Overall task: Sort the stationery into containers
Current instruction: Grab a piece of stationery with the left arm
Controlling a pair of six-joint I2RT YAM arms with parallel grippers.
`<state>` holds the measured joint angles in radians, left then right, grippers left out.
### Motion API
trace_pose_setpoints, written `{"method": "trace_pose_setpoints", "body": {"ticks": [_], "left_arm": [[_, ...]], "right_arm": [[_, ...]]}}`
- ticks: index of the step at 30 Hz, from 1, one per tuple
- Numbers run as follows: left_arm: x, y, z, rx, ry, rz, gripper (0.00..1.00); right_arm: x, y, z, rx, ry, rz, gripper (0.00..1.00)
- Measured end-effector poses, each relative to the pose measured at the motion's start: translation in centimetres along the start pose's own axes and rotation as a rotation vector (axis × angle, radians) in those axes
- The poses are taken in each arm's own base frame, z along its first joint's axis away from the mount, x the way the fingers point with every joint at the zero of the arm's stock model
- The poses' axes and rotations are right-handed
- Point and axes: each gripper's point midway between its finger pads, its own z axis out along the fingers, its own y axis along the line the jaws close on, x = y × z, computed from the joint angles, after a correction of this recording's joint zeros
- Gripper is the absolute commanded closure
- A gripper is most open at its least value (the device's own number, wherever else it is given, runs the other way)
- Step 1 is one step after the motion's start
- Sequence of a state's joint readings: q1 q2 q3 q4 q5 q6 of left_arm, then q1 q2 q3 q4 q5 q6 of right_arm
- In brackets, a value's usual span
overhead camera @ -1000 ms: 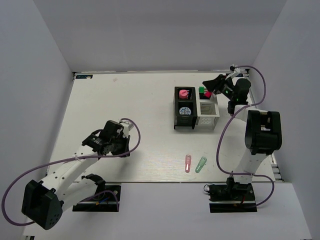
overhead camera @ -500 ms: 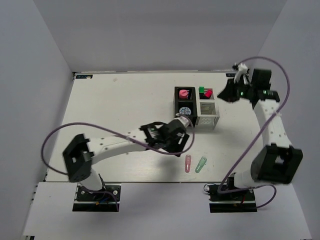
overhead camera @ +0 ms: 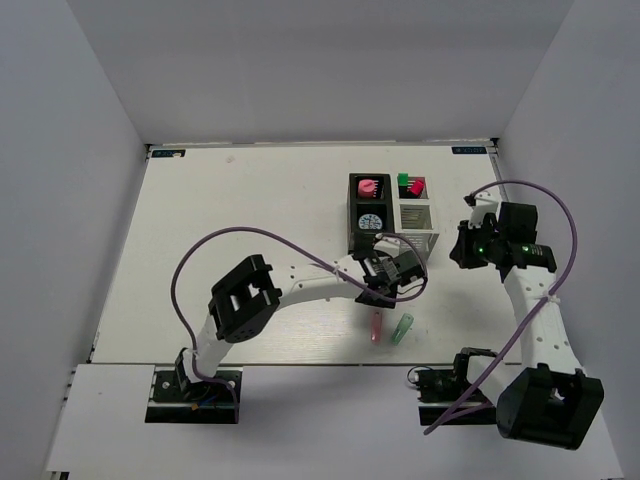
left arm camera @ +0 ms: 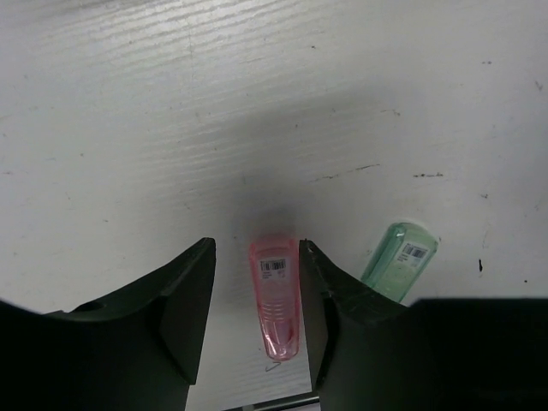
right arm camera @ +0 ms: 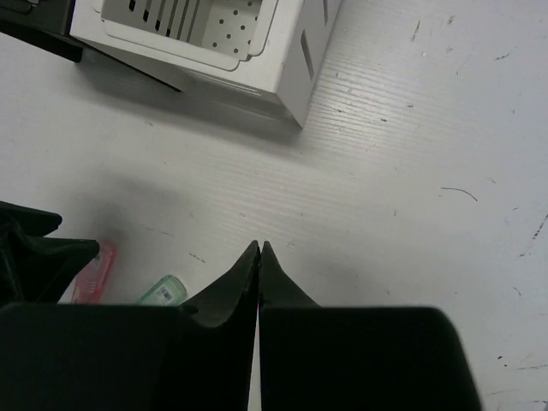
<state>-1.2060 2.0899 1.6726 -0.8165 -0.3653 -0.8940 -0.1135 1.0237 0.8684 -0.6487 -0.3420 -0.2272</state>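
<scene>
No word or number can be read. The pink capsule [left arm camera: 274, 295] on the table [left arm camera: 171, 103] carries a white barcode sticker [left arm camera: 274, 266] with print too small to make out. The green capsule [left arm camera: 398, 261] beside it carries a similar barcode label [left arm camera: 415, 251], also illegible. The blue corner sticker [overhead camera: 172, 154] at the table's far left is blurred.

Robot lab cell: white table [overhead camera: 250, 230] boxed by plain walls [overhead camera: 320, 70] on three sides, arm bases [overhead camera: 195, 385] bolted at near edge.
</scene>
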Motion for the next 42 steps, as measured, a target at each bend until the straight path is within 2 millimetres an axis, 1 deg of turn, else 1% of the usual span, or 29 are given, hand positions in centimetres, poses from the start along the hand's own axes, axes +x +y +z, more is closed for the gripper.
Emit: {"method": "trace_pose_setpoints", "body": {"ticks": [3, 6, 8, 9, 10, 11, 12, 13, 19, 23, 24, 27, 28, 29, 30, 31, 32, 33, 34, 36, 38, 39, 40, 41, 42], "left_arm": [[0.9, 0.2, 0.7, -0.024, 0.027, -0.028, 0.46], [1.7, 0.5, 1.1, -0.048, 0.054, -0.049, 0.46], [2.2, 0.6, 1.3, -0.06, 0.069, -0.054, 0.43], [2.5, 0.6, 1.3, -0.062, 0.078, -0.056, 0.43], [2.7, 0.5, 1.3, -0.061, 0.087, -0.058, 0.41], [3.0, 0.4, 1.2, -0.056, 0.094, -0.061, 0.4], [3.2, 0.2, 1.1, -0.051, 0.099, -0.063, 0.4], [3.5, 0.0, 1.1, -0.045, 0.107, -0.065, 0.38], [5.5, -0.7, 1.0, -0.027, 0.154, -0.056, 0.38], [6.1, -1.2, 0.9, -0.017, 0.166, -0.053, 0.38], [6.2, -1.2, 1.0, -0.016, 0.168, -0.053, 0.41], [6.4, -1.1, 1.0, -0.018, 0.172, -0.063, 0.66], [6.5, -1.1, 1.0, -0.018, 0.173, -0.068, 0.79], [6.5, -1.1, 1.0, -0.013, 0.177, -0.07, 0.84], [6.5, -1.2, 1.0, -0.011, 0.178, -0.07, 0.87], [6.6, -1.2, 0.9, -0.011, 0.179, -0.071, 0.92], [6.6, -1.2, 1.0, -0.012, 0.181, -0.071, 0.94], [6.6, -1.1, 1.0, -0.014, 0.182, -0.07, 0.97], [6.6, -1.1, 1.0, -0.016, 0.184, -0.069, 0.99], [6.6, -1.1, 0.9, -0.021, 0.187, -0.063, 0.99], [6.6, -0.8, 0.9, -0.03, 0.185, -0.046, 0.99], [6.5, -0.7, 0.7, -0.032, 0.183, -0.03, 0.99], [6.6, -0.2, 0.6, -0.045, 0.187, -0.007, 0.99], [6.5, 0.4, 0.5, -0.061, 0.19, 0.024, 0.99], [6.4, 0.8, 0.3, -0.072, 0.194, 0.051, 0.99]], "right_arm": [[0.2, -0.3, 0.2, 0.005, 0.01, 0.03, 0.94], [0.4, -0.7, 0.3, 0.014, 0.009, 0.053, 0.92], [0.6, -0.9, 0.4, 0.017, 0.01, 0.069, 0.92], [0.6, -0.9, 0.4, 0.018, 0.01, 0.073, 0.9], [0.7, -1.0, 0.4, 0.018, 0.009, 0.078, 0.9], [0.7, -1.0, 0.4, 0.017, 0.007, 0.082, 0.87], [0.7, -1.0, 0.4, 0.015, 0.007, 0.086, 0.87], [0.7, -1.0, 0.4, 0.013, 0.005, 0.089, 0.84], [1.0, -1.0, 0.4, -0.002, 0.003, 0.104, 0.84], [0.9, -1.1, 0.4, -0.008, -0.002, 0.111, 0.84], [0.9, -1.1, 0.4, -0.009, -0.003, 0.112, 0.84], [0.9, -1.1, 0.3, -0.014, -0.007, 0.117, 0.84], [0.8, -1.0, 0.3, -0.017, -0.009, 0.119, 0.84], [0.8, -1.1, 0.3, -0.018, -0.01, 0.121, 0.84], [0.8, -1.1, 0.2, -0.019, -0.011, 0.124, 0.83], [0.8, -1.1, 0.2, -0.019, -0.013, 0.126, 0.77], [0.8, -1.2, 0.2, -0.019, -0.014, 0.13, 0.69], [0.8, -1.2, 0.2, -0.021, -0.015, 0.133, 0.53], [0.8, -1.2, 0.1, -0.023, -0.017, 0.138, 0.47], [0.8, -1.2, 0.1, -0.028, -0.021, 0.136, 0.38], [0.7, -1.2, 0.0, -0.031, -0.026, 0.137, 0.38], [0.7, -1.1, -0.1, -0.035, -0.03, 0.137, 0.46], [0.6, -1.1, -0.1, -0.039, -0.033, 0.135, 0.59], [0.6, -1.0, -0.1, -0.044, -0.036, 0.132, 0.76], [0.5, -1.0, -0.2, -0.051, -0.039, 0.131, 1.0]]}}
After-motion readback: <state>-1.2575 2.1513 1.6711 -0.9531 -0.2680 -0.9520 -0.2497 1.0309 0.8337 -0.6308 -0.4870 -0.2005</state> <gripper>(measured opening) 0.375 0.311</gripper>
